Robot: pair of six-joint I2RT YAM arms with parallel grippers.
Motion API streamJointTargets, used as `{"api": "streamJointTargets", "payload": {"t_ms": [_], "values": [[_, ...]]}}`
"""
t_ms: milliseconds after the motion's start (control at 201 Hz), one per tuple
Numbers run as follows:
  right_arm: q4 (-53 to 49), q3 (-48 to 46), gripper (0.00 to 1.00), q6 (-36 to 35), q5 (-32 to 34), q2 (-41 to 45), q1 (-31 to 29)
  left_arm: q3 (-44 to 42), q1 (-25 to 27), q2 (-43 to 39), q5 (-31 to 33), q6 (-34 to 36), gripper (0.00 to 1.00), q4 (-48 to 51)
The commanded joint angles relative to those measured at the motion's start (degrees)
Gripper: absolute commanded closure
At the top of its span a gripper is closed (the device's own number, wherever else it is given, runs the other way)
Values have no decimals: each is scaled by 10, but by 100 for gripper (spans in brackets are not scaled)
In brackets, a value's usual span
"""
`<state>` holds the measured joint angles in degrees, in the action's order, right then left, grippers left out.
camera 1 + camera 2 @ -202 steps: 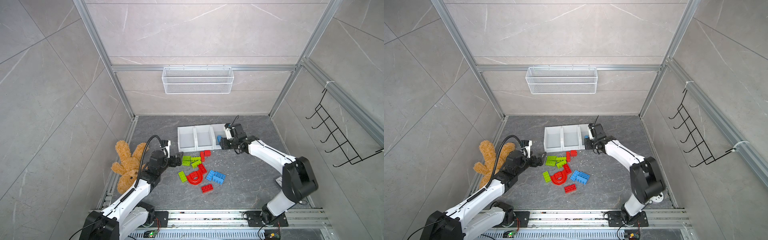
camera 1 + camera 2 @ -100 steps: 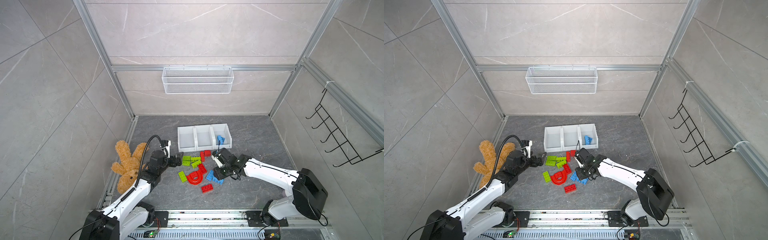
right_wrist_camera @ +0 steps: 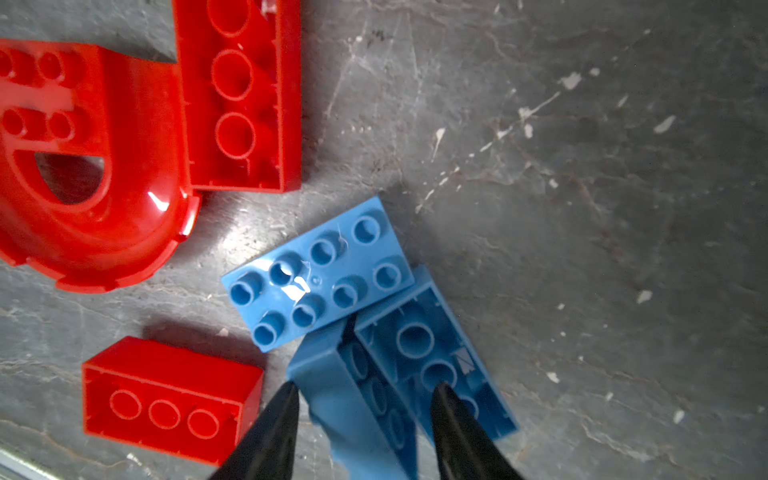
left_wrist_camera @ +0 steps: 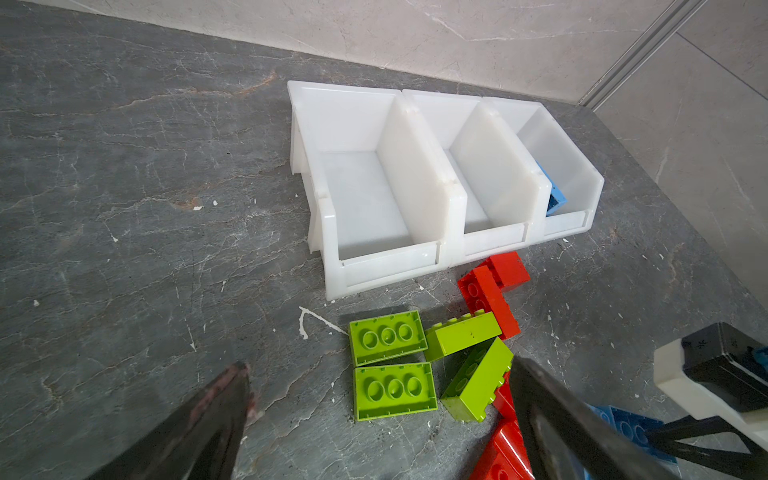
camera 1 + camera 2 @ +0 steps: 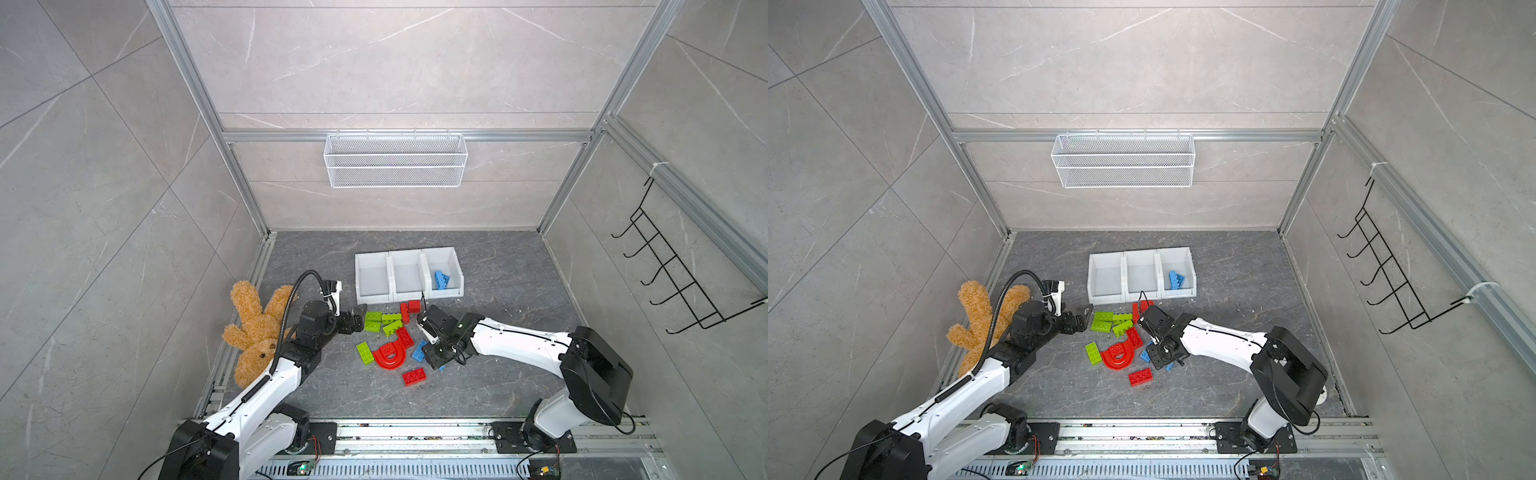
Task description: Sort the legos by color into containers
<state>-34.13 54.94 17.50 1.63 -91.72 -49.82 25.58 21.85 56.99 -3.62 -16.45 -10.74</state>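
Note:
Three joined white containers (image 5: 409,254) (image 5: 1142,254) stand at the back; the right-hand one holds a blue lego (image 5: 441,279). Green legos (image 5: 382,322), red legos (image 5: 409,308), a red arch (image 5: 388,355) and a red brick (image 5: 414,377) lie in front. My right gripper (image 3: 365,388) (image 5: 433,356) points down, open around a blue brick (image 3: 332,374) tipped on its long side. Beside it are a studs-up blue brick (image 3: 320,270) and an upside-down one (image 3: 432,345). My left gripper (image 4: 378,368) (image 5: 359,316) hovers open at the green legos' left edge, holding nothing.
A brown plush bear (image 5: 257,328) lies against the left wall beside my left arm. A white wire basket (image 5: 395,162) hangs on the back wall, and a black hook rack (image 5: 673,270) on the right wall. The red arch (image 3: 83,166) sits close to the blue bricks.
My right arm swung from the right-hand container down to the blue bricks in the pile, leaving a blue lego in that container. One blue brick now stands tipped. The left arm stayed still.

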Motion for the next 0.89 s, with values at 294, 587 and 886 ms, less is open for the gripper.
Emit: {"api": "streamJointTargets", "payload": {"t_ms": [294, 587, 886], "values": [[-13, 5, 53, 5, 17, -8, -18, 3, -1, -10, -9, 7, 0, -16], [-57, 22, 57, 53, 57, 0, -37, 4, -1, -8, -11, 7, 0, -16], [-79, 25, 50, 90, 83, 23, -66, 5, -1, -6, -14, 5, 0, -18]]}}
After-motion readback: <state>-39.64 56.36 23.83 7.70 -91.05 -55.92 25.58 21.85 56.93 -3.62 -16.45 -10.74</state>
